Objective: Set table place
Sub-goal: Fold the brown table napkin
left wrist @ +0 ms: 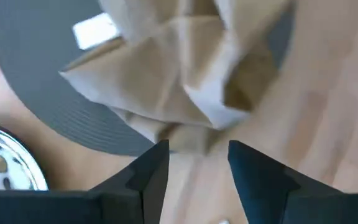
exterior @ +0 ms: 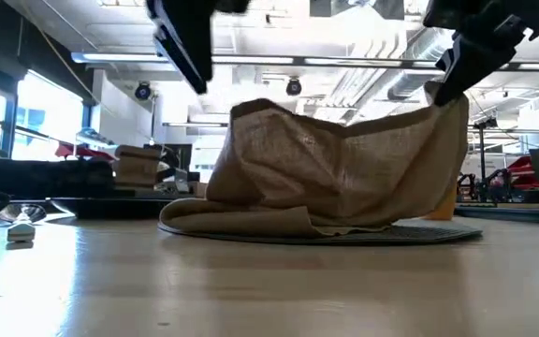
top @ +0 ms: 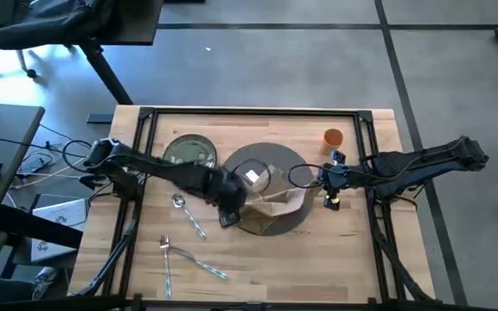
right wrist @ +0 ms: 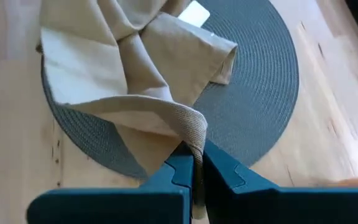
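Napkin: beige cloth, crumpled and partly lifted, heaped over the round grey mat near the middle of the surface; in the low view it stands up like a tent, one corner pulled high
Right pincer: fingers nearly closed, pinching a hemmed edge of the napkin; sits at the mat's right side in the high view; this is the raised corner in the low view
Left pincer: fingers parted, nothing between them; hovers just off the near left rim of the mat, tips aimed at the cloth's loose folded edge
Key relation: the free end of the napkin lies straight ahead of the left pincer, close; the held end is on the opposite side, so the cloth stretches roughly left to right between the two arms
Nearer arm: left, for the slack end; right already has its hold
Judgement: next move likely calls for the left pincer to close on the near fold so the cloth can be spread or folded flat
Risk: the fold looks layered, a grab may catch only one layer, or the mat edge beneath
Other items: green plate left of the mat, orange cup at the far right, spoon and other cutlery toward the near left, all apart from the mat
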